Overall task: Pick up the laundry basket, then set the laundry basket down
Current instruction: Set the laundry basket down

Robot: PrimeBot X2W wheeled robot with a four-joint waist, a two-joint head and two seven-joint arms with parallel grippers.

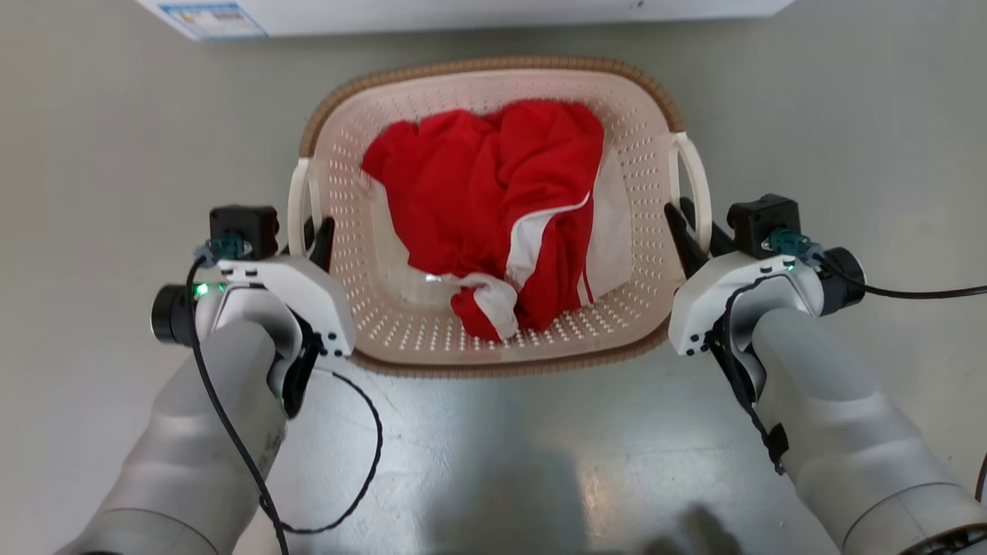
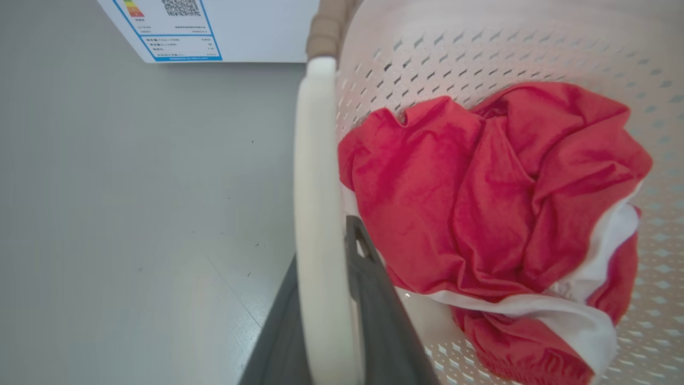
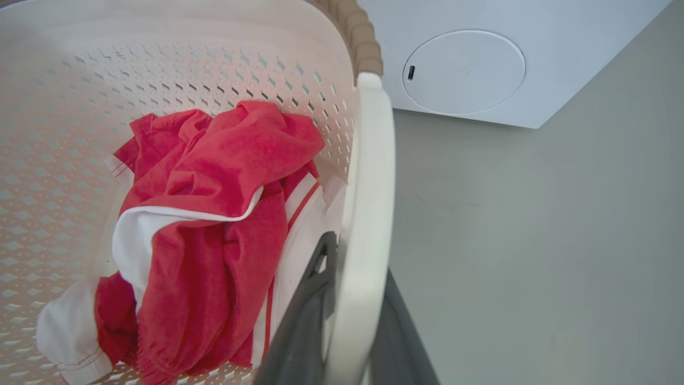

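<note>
The left hand [image 1: 310, 235] is clamped on the left loop handle [image 1: 297, 193] of the laundry basket [image 1: 493, 343]. One dark finger is inside the loop and the other outside it, and both press against the white band. The right hand [image 1: 697, 231] grips the right loop handle [image 1: 698, 181] the same way, its fingers closed on either side of the band.

The basket lies between the two hands and reaches forward past their fingertips. Its brown woven-look rim runs around perforated cream walls. From these views I cannot tell whether it rests on the grey floor [image 1: 116, 154] or hangs just above it.

Inside the basket, inward of both hands, lies a crumpled red and white garment [image 1: 493, 200]. Farther ahead, beyond the basket's far rim, stands a white appliance [image 1: 463, 15] with an energy label [image 1: 212, 19] toward the left hand's side.
</note>
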